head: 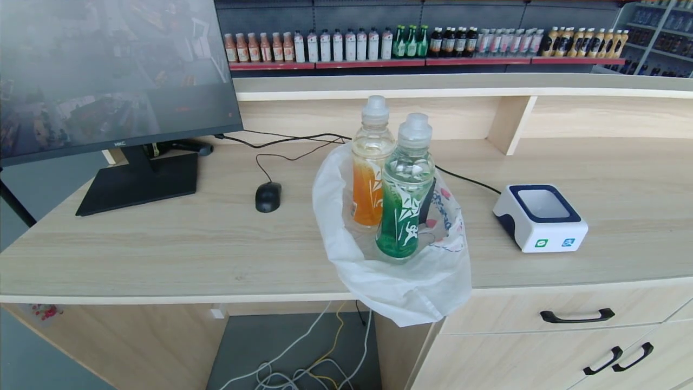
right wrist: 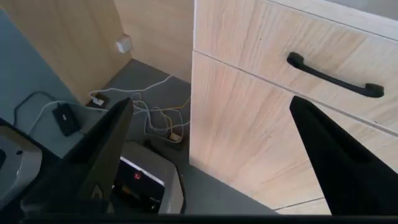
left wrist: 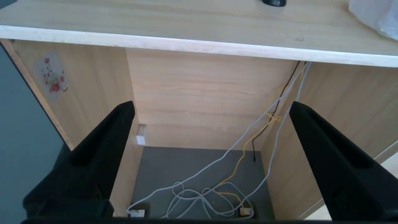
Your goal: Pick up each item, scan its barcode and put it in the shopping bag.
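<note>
An orange-drink bottle (head: pixel 371 162) and a green-drink bottle (head: pixel 405 189) stand upright inside the white shopping bag (head: pixel 400 281), which sits on the wooden counter (head: pixel 162 238) and hangs over its front edge. The white and navy barcode scanner (head: pixel 540 217) rests on the counter to the right of the bag. My left gripper (left wrist: pixel 208 155) hangs open below the counter's front edge, facing the cable recess, with nothing between its fingers. My right gripper (right wrist: pixel 208 152) is open too, low in front of the drawer fronts (right wrist: pixel 280 124), holding nothing.
A monitor (head: pixel 108 76) on its stand and a black mouse (head: pixel 268 196) occupy the counter's left side. Cables (head: pixel 303 368) lie on the floor under the counter. Drawers with black handles (head: pixel 576 316) sit at the lower right. A raised shelf runs along the counter's back.
</note>
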Available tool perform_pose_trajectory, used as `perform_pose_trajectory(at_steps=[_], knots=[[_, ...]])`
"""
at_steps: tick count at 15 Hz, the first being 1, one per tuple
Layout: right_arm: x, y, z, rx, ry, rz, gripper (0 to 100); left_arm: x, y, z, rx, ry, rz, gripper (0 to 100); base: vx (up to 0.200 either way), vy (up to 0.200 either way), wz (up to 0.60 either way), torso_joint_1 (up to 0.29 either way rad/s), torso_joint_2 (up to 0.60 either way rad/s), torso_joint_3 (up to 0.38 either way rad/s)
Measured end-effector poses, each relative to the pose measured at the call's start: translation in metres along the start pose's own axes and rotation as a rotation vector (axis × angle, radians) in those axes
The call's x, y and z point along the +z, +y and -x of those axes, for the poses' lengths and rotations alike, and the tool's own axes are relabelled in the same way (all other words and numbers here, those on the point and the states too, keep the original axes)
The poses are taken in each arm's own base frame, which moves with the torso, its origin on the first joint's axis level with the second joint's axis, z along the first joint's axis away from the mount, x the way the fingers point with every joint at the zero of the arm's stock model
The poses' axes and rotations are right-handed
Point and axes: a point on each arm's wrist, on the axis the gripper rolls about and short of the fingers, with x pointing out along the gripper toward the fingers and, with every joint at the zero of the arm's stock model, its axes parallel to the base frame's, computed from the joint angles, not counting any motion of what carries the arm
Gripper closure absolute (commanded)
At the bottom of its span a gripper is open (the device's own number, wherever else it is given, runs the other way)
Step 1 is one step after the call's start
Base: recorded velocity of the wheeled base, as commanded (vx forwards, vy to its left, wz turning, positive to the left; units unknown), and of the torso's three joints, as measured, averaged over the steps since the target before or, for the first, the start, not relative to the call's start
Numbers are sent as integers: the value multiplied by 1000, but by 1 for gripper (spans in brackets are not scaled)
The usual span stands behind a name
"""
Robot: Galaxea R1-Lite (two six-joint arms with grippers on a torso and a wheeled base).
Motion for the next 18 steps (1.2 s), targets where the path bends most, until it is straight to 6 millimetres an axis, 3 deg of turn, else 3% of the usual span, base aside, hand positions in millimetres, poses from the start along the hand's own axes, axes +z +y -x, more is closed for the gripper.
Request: perform_pose_trajectory(at_steps=[4, 8, 11, 18], knots=[[1, 2, -1, -280, 46, -59, 0, 0, 0, 0, 0, 0, 0, 0, 0, 0, 0, 0, 0, 0], [-1, 6, 6, -399, -40, -64, 0, 0, 0, 0, 0, 0, 0, 0, 0, 0, 0, 0, 0, 0], [-2, 10, 12, -435, -132, -73, 0, 0, 0, 0, 0, 0, 1, 0, -200, 0, 0, 2, 4, 4], [-9, 11, 11, -435, -168, -153, 0, 0, 0, 0, 0, 0, 0, 0, 0, 0, 0, 0, 0, 0]])
